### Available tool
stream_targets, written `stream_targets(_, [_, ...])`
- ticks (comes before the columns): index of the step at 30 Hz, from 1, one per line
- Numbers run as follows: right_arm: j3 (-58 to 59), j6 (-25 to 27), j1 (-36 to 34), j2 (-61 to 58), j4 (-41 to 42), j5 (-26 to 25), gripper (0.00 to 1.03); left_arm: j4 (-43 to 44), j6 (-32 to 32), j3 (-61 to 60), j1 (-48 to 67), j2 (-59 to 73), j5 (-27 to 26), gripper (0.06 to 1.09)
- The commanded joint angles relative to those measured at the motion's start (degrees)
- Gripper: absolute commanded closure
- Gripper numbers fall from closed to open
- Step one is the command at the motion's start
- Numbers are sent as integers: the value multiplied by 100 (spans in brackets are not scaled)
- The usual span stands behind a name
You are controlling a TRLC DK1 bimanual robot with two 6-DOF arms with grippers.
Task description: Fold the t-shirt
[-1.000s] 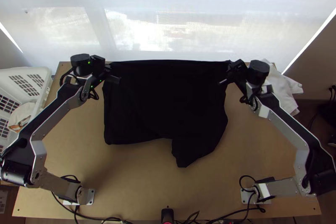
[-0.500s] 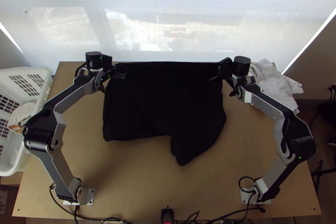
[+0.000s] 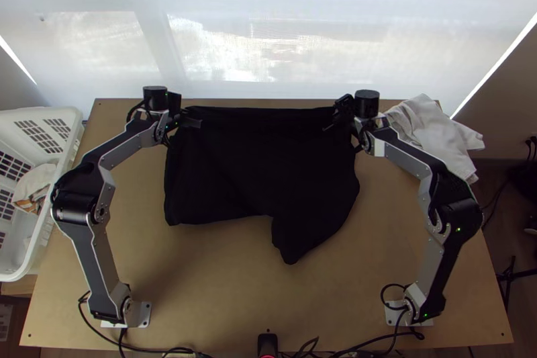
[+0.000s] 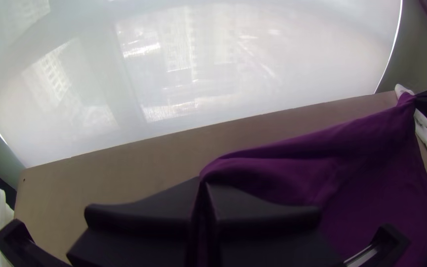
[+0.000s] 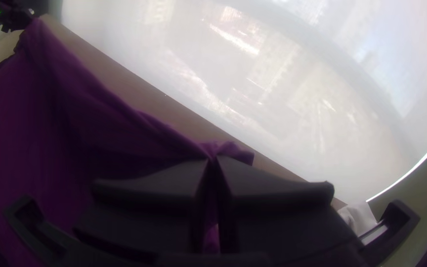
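I have both far corners of the t-shirt [image 3: 262,170] in hand: the left gripper [image 4: 202,182] pinches the cloth at the far left, its fingers closed on a bit of fabric, and the right gripper [image 5: 212,159] nips the far right the same way, with a small flap poking out beyond its tips. The shirt lies over the far middle of the table [image 3: 201,291], broad and mostly spread, with a tongue of cloth jutting toward the near side, right of middle. It is so dark from above that I can't fairly say how many layers I have, or how far the held edge is off the wood.

I judge this to be the lowering of the held far edge, to lay the shirt out on the table. To do it well, I'd keep both grippers level and matched in pace, with light tension across the far edge so it doesn't sag between them. Then I'd lay it down before letting go. The right-hand pinch looks shallow to me, so I'd pull gently there. That near tongue will probably want squaring up afterward.
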State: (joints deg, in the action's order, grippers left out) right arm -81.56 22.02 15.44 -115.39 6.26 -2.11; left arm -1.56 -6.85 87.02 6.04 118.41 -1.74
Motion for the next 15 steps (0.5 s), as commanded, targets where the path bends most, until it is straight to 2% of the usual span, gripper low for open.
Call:
stream_targets(1, [-431, -75, 99, -405, -266, -35, 100, 24, 17, 201, -95, 367, -11, 105])
stream_targets(9, [-747, -163, 143, -713, -424, -141, 100, -266, 35, 482, -182, 683, -46, 105])
stream_targets(11, [-756, -216, 143, -748, -424, -149, 100, -415, 114, 544, -200, 692, -318, 90])
stream_targets(14, [-800, -260, 143, -800, -424, -149, 100, -978, 307, 878, -262, 701, -696, 52])
stream_targets(15, [-827, -268, 152, -818, -424, -149, 100, -1206, 378, 1036, -270, 710, -828, 47])
